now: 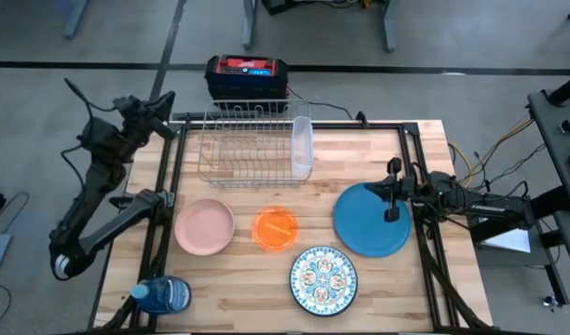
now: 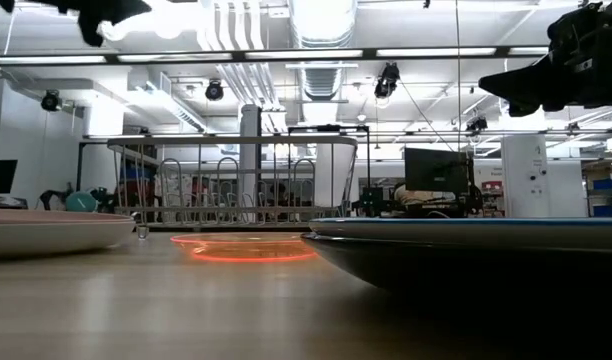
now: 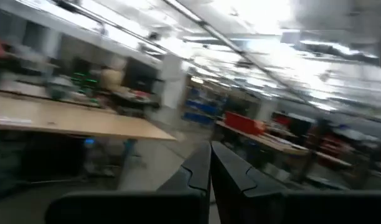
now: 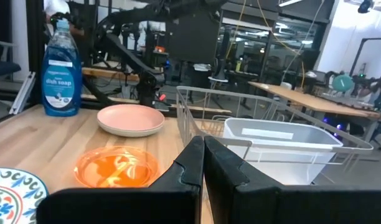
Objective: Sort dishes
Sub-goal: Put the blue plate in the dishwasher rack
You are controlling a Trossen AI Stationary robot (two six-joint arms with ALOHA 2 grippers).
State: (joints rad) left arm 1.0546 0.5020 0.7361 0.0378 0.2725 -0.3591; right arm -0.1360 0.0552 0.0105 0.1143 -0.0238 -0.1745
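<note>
Four dishes rest on their bases on the wooden table: a pink dish [image 1: 205, 226], a small orange bowl [image 1: 275, 228], a large blue plate [image 1: 364, 223] and a teal-white patterned plate [image 1: 323, 279]. My right gripper [image 1: 389, 191] hovers shut above the blue plate's right part, pointing toward the table's left; its shut fingers [image 4: 202, 158] show in the right wrist view with the orange bowl [image 4: 116, 167] and pink dish [image 4: 131, 119] beyond. My left gripper [image 1: 164, 104] is raised at the table's far left corner, shut [image 3: 209, 168], facing the room.
A wire dish rack [image 1: 248, 144] stands at the far middle with a clear plastic container [image 1: 303, 146] in its right end. A blue soap bottle [image 1: 164, 296] stands at the near left corner. A red-and-black box [image 1: 246, 76] sits beyond the far edge.
</note>
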